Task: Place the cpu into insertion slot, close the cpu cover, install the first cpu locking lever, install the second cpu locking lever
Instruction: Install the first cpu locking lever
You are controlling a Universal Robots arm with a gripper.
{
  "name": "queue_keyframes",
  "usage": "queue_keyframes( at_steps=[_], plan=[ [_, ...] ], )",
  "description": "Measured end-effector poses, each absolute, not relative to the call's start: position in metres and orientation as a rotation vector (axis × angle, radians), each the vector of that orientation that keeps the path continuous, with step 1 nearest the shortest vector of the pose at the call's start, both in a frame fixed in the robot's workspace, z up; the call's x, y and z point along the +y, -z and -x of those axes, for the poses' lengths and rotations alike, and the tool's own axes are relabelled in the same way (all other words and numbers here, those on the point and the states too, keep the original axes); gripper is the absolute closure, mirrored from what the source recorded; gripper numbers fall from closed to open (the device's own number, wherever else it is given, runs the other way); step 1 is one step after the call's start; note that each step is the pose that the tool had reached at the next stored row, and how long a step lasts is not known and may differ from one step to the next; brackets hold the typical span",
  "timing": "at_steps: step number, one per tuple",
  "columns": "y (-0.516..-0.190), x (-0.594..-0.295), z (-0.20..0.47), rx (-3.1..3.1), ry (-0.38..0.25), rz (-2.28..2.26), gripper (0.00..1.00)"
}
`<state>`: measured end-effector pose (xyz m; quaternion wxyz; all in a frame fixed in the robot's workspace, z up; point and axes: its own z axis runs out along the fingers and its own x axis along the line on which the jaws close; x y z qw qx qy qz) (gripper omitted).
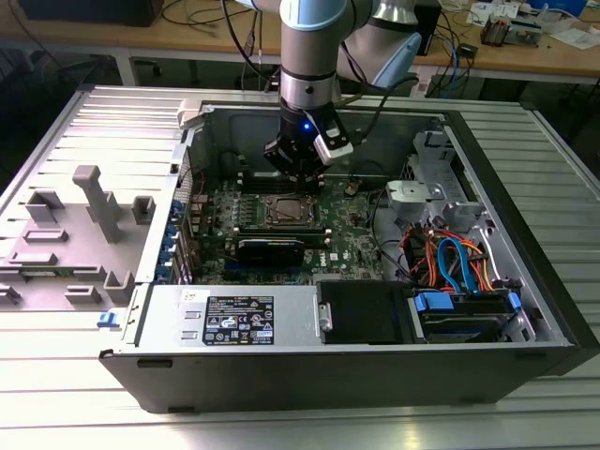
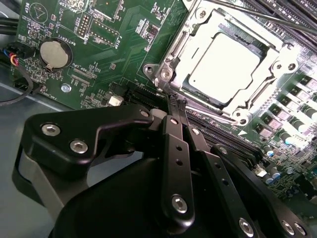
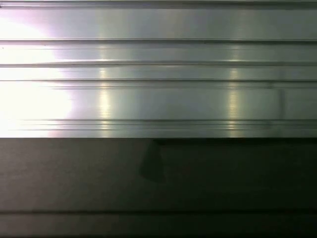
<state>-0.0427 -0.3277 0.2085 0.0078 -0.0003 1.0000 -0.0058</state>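
Observation:
In the second wrist view the cpu (image 2: 225, 62) lies flat in the insertion slot (image 2: 164, 74), its pale metal face showing through the window of the cpu cover (image 2: 271, 63), which lies down over it. A thin lever rod (image 2: 247, 13) runs along the slot's far side and another (image 2: 210, 114) along its near side. My gripper (image 2: 177, 100) is shut, its black fingertips pressed together right at the slot's near corner by that rod's end, with nothing seen between them. In the exterior view the gripper (image 1: 302, 181) hangs just above the slot (image 1: 284, 211) inside the open computer case.
Long black memory slots (image 2: 297, 15) flank the socket, and a coin battery (image 2: 53, 53) sits on the green board. The case walls (image 1: 487, 178), a power supply (image 1: 234, 314), coloured cables (image 1: 450, 262) and a grey fixture (image 1: 94, 202) surround the work area.

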Motion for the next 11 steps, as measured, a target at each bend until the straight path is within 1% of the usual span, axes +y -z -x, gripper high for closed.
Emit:
queue_keyframes(
  at_steps=[11],
  plan=[
    [-0.2061, -0.3316, 0.0428, 3.126, 0.019, 0.001, 0.89]
  ],
)
